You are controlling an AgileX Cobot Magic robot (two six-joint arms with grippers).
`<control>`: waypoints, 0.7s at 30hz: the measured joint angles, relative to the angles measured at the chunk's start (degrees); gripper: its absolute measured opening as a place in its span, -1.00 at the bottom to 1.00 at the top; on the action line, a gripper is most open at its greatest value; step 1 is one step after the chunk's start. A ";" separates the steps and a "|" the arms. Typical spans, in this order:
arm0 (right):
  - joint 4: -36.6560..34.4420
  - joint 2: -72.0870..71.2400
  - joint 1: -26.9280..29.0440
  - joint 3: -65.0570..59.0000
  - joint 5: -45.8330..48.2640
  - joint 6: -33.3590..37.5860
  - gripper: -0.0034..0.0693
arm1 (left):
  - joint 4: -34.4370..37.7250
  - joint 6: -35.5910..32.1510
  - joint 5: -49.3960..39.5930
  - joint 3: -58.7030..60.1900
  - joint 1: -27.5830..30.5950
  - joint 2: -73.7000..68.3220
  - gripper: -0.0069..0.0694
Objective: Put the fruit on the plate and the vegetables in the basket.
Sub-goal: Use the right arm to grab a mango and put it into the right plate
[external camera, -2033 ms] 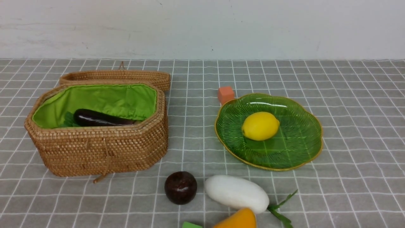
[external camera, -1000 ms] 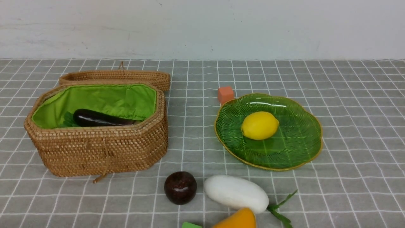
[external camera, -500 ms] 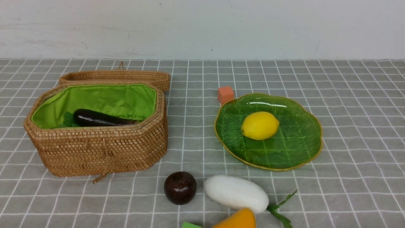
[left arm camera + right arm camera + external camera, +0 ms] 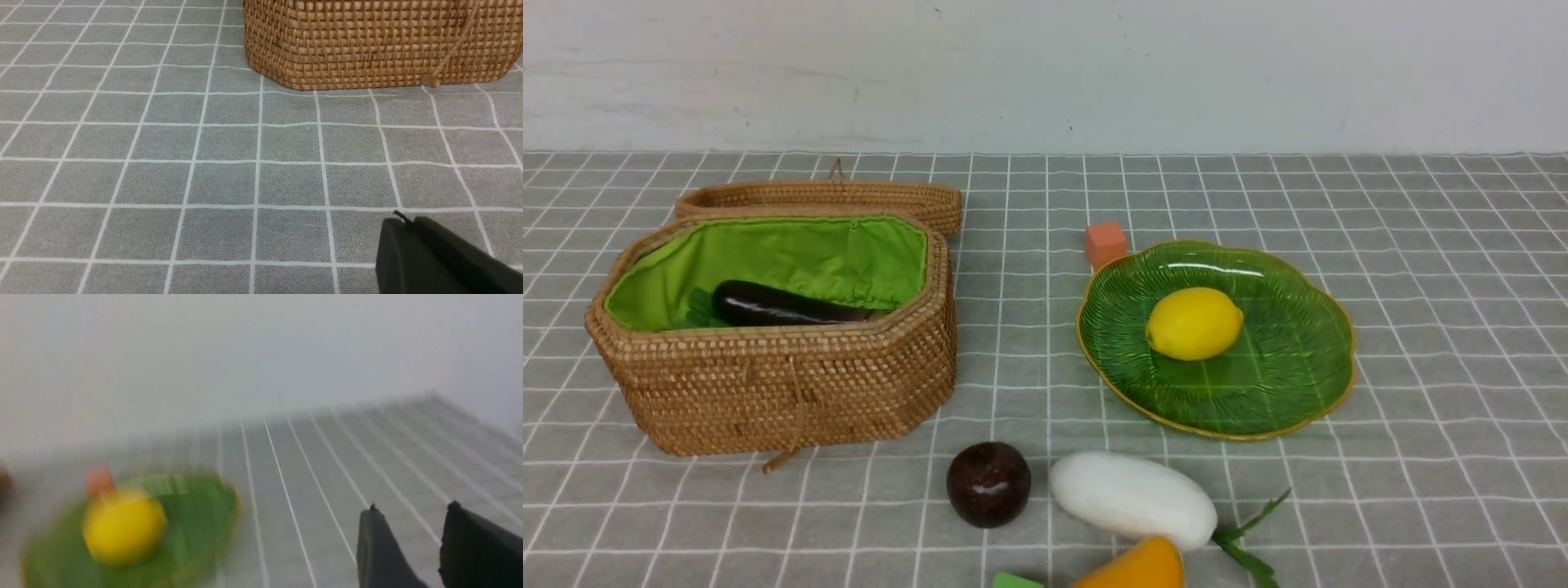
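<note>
Yellow lemon (image 4: 1194, 323) is seated on the ribbed green plate (image 4: 1290, 392), maroon ball (image 4: 988, 483) at its seven o'clock. Left gripper (image 4: 405, 221) is closed; right gripper (image 4: 412, 510) is narrowly parted, empty.

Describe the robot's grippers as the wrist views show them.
The left gripper and right gripper have matte black, blocky jaws with small pointed nubs at the tips. No cables or markings show.

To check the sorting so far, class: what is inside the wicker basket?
A purple eggplant lies inside the basket, green leaves beside it, against the green lining. The front wall hides the floor, so what the leaves belong to cannot be seen.
</note>
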State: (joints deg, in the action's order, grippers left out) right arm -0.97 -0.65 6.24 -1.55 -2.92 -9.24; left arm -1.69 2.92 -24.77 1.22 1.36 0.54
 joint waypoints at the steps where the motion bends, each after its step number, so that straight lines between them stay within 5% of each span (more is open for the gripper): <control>1: -0.16 0.00 0.00 0.00 -1.50 -0.78 -0.24 | 0.00 0.00 0.00 0.00 0.00 0.00 -0.75; 5: -1.15 0.00 0.00 0.06 -14.81 -8.24 -0.24 | 0.00 0.00 0.00 0.00 0.00 0.00 -0.74; 8: -1.34 0.00 0.00 1.86 -13.58 -13.90 -0.24 | 0.00 0.00 0.00 0.00 0.00 0.00 -0.73; 15: -1.14 5.85 0.00 21.06 12.68 -21.28 -0.24 | 0.00 0.00 0.06 0.00 0.00 0.00 -0.72; 19: 1.91 16.73 0.00 30.98 26.18 -16.39 -0.24 | 0.00 0.00 0.06 0.00 0.00 0.00 -0.72; 21: 3.67 23.24 0.00 33.96 30.58 -8.55 -0.24 | 0.00 0.00 0.06 0.00 0.00 0.00 -0.71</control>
State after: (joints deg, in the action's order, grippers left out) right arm 2.70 22.60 6.24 32.41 27.66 -17.79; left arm -1.69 2.92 -24.71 1.22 1.36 0.54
